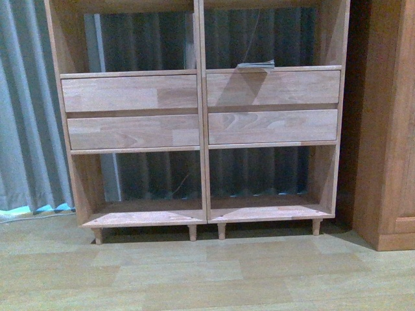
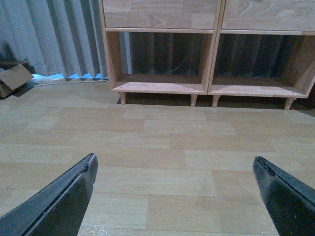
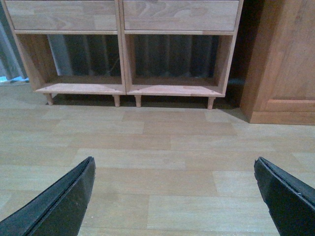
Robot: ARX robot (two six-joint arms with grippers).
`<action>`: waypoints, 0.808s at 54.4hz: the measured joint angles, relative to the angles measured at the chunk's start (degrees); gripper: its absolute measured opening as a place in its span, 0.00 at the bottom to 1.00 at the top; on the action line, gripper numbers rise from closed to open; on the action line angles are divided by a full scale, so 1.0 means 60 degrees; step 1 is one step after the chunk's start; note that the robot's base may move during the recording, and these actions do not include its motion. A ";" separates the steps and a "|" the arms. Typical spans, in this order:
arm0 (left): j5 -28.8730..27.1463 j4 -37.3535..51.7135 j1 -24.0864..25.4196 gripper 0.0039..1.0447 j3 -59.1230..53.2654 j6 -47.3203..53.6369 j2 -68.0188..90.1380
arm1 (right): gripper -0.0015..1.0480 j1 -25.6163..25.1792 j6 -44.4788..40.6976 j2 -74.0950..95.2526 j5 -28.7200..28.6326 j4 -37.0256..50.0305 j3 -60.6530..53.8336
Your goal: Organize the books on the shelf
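Reaching for the thin softcover (image 1: 256, 64) lying flat above the upper right drawer (image 1: 272, 88) of the bookcase (image 1: 202, 168) calls for a high, level approach; left end effector (image 2: 173, 164) and right end effector (image 3: 173, 164) both hang spread, empty.

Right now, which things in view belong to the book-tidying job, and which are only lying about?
Belong to the job: shelf; thin book lying flat above the right drawers; left gripper and right gripper, both open.
Just lying about: darker cabinet; grey curtain; cardboard box on the floor.
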 joint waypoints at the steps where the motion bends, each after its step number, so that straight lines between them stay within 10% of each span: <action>1: 0.0000 0.0000 0.0000 0.93 0.0000 0.0000 0.0000 | 0.93 0.0000 0.0000 0.0000 0.0000 0.0000 0.0000; 44: 0.0000 0.0000 0.0000 0.93 0.0000 0.0000 0.0000 | 0.93 0.0000 0.0000 0.0000 0.0000 0.0000 0.0000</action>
